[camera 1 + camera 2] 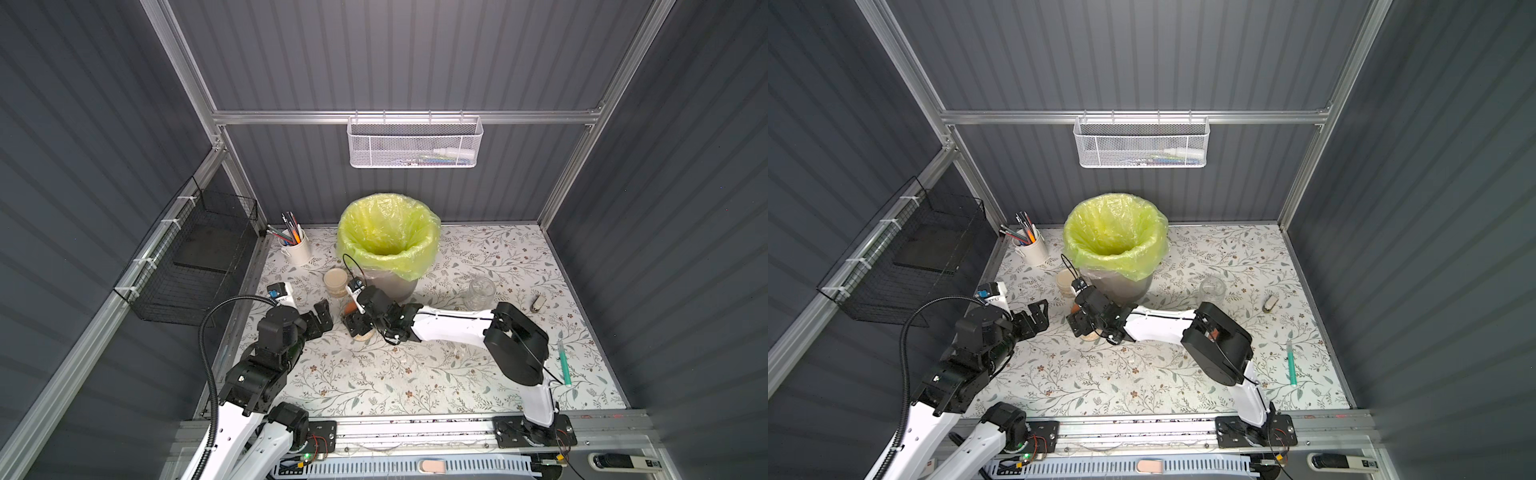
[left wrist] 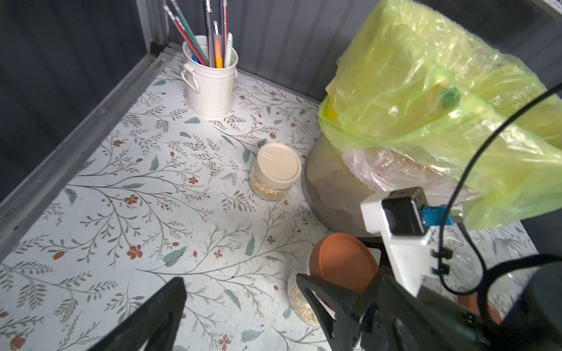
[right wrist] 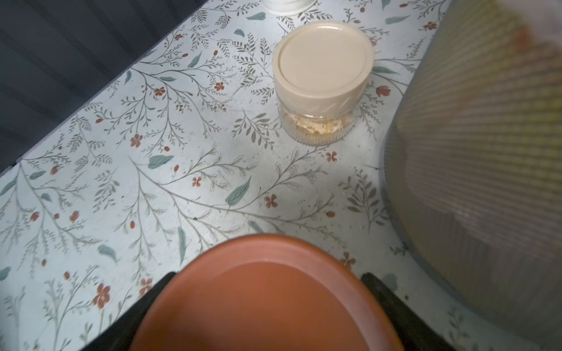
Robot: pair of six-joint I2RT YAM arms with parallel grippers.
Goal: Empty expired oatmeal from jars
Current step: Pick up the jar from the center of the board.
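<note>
Right gripper [image 3: 269,278] clamps terracotta lid [image 3: 264,307] of jar [image 2: 304,314] holding oatmeal [image 2: 296,296], standing on floral table [image 1: 415,374] near grey bin [image 1: 390,287]; left gripper [image 1: 323,319] hangs wide open just beside.

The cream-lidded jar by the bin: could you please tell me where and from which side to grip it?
Probably grip the round lid across its rim, coming straight down: the jar stands upright, and the bin stands close on one side.
</note>
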